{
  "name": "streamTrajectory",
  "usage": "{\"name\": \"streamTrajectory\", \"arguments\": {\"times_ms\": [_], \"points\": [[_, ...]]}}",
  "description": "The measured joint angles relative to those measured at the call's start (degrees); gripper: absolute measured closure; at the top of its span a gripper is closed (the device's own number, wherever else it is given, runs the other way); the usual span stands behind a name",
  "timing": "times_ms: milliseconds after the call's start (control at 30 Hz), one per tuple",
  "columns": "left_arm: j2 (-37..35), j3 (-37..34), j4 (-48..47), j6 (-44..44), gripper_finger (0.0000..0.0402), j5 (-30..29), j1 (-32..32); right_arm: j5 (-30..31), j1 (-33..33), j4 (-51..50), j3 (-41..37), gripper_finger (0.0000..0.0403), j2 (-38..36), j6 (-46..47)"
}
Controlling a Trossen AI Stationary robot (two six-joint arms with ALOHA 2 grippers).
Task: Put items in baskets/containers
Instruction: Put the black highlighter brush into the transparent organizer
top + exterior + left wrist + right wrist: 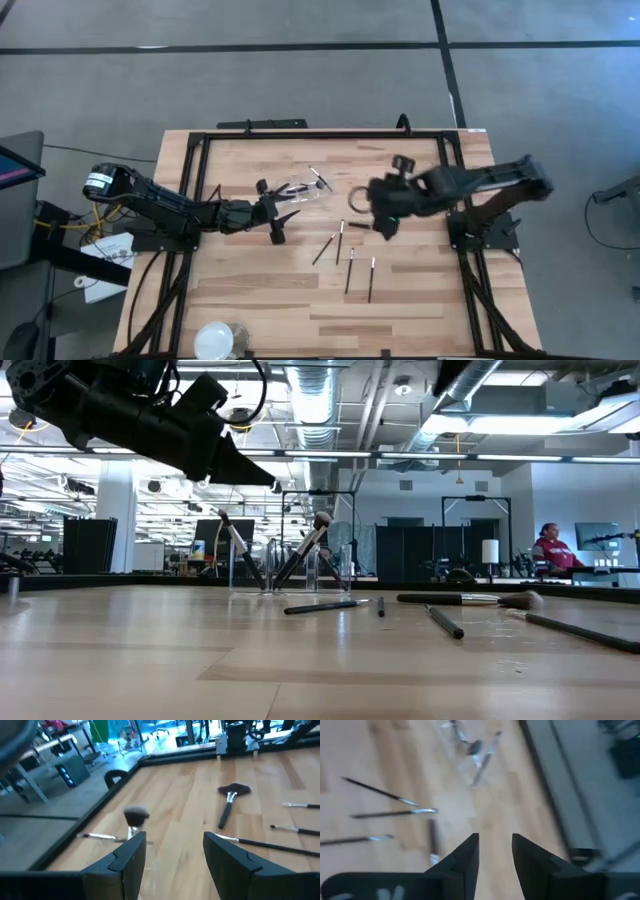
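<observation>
The clear container [300, 190] stands on the table's far middle, with a few brushes leaning inside it [303, 548]. Several slim dark brushes [348, 262] lie flat on the wood to its right and nearer; a fan-shaped one [231, 794] lies among them. My left gripper [272, 212] is open just left of the container, whose fluffy-tipped brush [135, 815] shows ahead of one finger. My right gripper [385, 218] hovers right of the container, above the loose brushes [395, 813], open by a narrow gap with nothing in it.
A round white and clear object [215, 340] sits at the table's near edge, left of middle. A black frame rail [320, 133] borders the table's far edge and sides. Bare wood lies nearer than the loose brushes. A person [553, 548] sits far off in the room.
</observation>
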Motion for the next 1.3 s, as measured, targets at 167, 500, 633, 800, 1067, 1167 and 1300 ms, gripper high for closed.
{"name": "streamTrajectory", "arguments": {"times_ms": [167,500,633,800,1067,1167,1300], "points": [[0.0,0.0,-1.2,-0.6,0.0207,4.6,0.0,-6.1,2.7,29.8,-28.9,0.0307,-14.4,2.3],[0.0,0.0,-1.0,-0.6,0.0207,9.7,0.0,-9.3,-1.1,73.7,-60.4,0.0304,-19.5,-2.9],[0.0,0.0,-0.9,-0.6,0.0207,9.7,0.0,-12.1,-4.6,73.6,-61.5,0.028,-15.3,0.0],[0.0,0.0,-0.7,-0.6,0.0207,9.7,0.0,-14.8,-6.3,74.9,-61.5,0.0227,-6.7,0.0],[0.0,0.0,-0.6,-0.6,0.0207,9.6,0.0,-14.6,-5.0,79.8,-61.4,0.0185,4.9,-3.3],[0.0,0.0,-0.5,-0.6,0.0207,9.6,0.0,-14.0,-5.2,82.1,-61.1,0.0194,7.8,-2.7],[0.0,0.0,-0.5,-1.5,0.0207,9.6,0.0,-13.9,-5.3,85.2,-61.0,0.0237,10.2,-2.1]]}}
